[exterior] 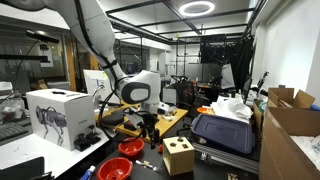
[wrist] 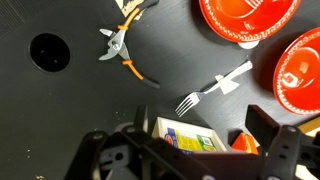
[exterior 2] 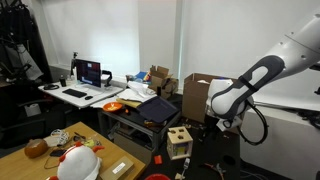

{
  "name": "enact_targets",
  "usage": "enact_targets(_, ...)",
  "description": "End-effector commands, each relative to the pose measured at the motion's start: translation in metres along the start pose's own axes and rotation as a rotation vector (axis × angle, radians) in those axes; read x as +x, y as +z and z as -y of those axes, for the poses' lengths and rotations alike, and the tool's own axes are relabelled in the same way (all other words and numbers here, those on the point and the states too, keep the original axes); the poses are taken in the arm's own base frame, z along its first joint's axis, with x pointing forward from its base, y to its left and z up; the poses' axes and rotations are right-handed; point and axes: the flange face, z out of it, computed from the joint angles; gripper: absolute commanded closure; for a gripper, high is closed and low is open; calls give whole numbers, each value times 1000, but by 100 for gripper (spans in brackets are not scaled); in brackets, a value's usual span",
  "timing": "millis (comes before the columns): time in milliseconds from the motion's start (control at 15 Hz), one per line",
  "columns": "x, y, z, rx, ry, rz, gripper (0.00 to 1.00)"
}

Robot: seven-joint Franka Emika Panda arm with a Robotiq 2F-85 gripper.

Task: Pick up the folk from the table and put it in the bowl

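Note:
In the wrist view a pale fork (wrist: 208, 88) lies on the black table (wrist: 80, 100), tines toward the lower left. To its right are two red bowls, one at the top (wrist: 248, 14) and one at the right edge (wrist: 298, 72). My gripper (wrist: 200, 126) hangs above the table, just below the fork in the picture. It is open and holds nothing. An exterior view shows the gripper (exterior: 148, 120) above the red bowls (exterior: 131, 148); the fork is small but can be made out there.
Orange-handled pliers (wrist: 121, 45) and a round hole (wrist: 48, 52) lie to the left of the fork. A yellow-green box (wrist: 186, 137) and an orange thing (wrist: 243, 143) sit under the gripper. A wooden cube (exterior: 179, 157) and a white box (exterior: 56, 115) stand nearby.

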Motion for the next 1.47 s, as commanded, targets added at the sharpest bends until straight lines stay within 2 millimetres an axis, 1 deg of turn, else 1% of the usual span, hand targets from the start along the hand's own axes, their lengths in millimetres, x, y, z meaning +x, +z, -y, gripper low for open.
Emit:
enact_targets(0, -14, -40, 2, 1, -35, 54, 0)
enact_targets(400, -19, -83, 3, -7, -99, 138, 0)
enact_targets(600, -21, -102, 2, -5, -120, 146, 0)
enact_targets(800, -21, -115, 3, -5, -132, 140, 0)
enact_targets(1067, -18, -123, 2, 1, -139, 137, 0)
enact_targets(1133, -16, -123, 1, -4, -108, 132, 0)
enact_targets(1200, -15, -122, 0, -3, -100, 135, 0)
enact_targets(1267, -14, -114, 3, 0, -116, 125, 0)
enact_targets(1400, -13, -114, 1, -1, -112, 125, 0)
